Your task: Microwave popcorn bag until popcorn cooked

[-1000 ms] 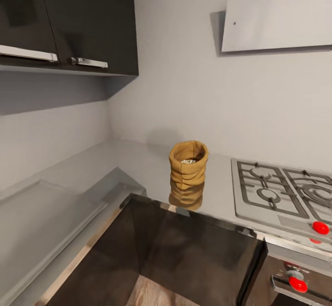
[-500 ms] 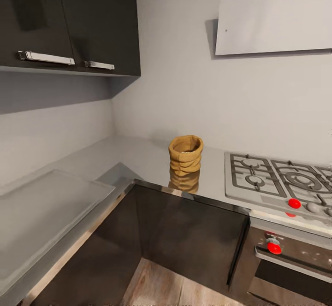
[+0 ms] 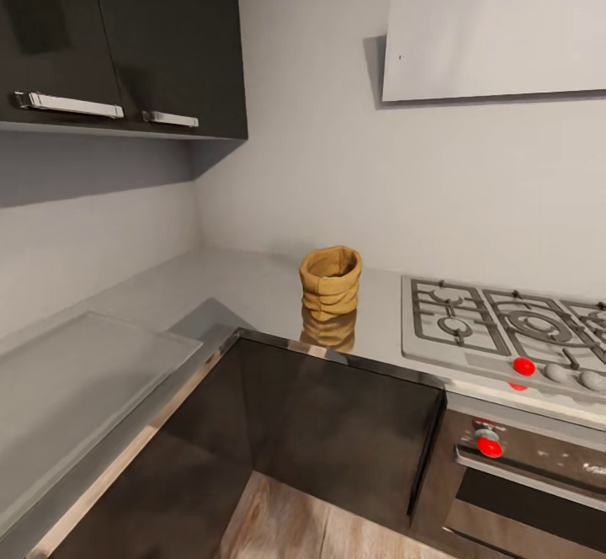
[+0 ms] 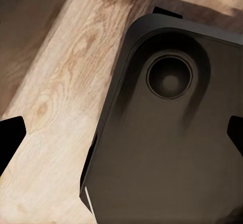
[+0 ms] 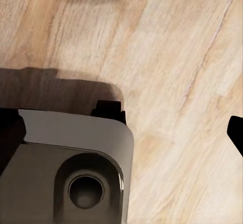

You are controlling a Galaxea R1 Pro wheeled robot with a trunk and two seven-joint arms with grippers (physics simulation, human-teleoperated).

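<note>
Backing off, the head camera had shifted, so the popcorn bag [image 3: 330, 281] sat smaller at frame centre, upright on the countertop [image 3: 252, 290] just left of the gas hob [image 3: 505, 332]. Soft and light, it probably wanted gripping below its rolled rim. Wrist views faced wooden floor [image 5: 167, 57] and robot base [image 4: 172, 133]; whether the grippers were spread I could not tell.

Soft wrinkly cloth popcorn bag [image 3: 330, 281] on shiny grey worktop [image 3: 252, 290]; metal stove [image 3: 497, 327]; glossy dark cabinets [image 3: 337, 424]; wood floor [image 5: 167, 57].
</note>
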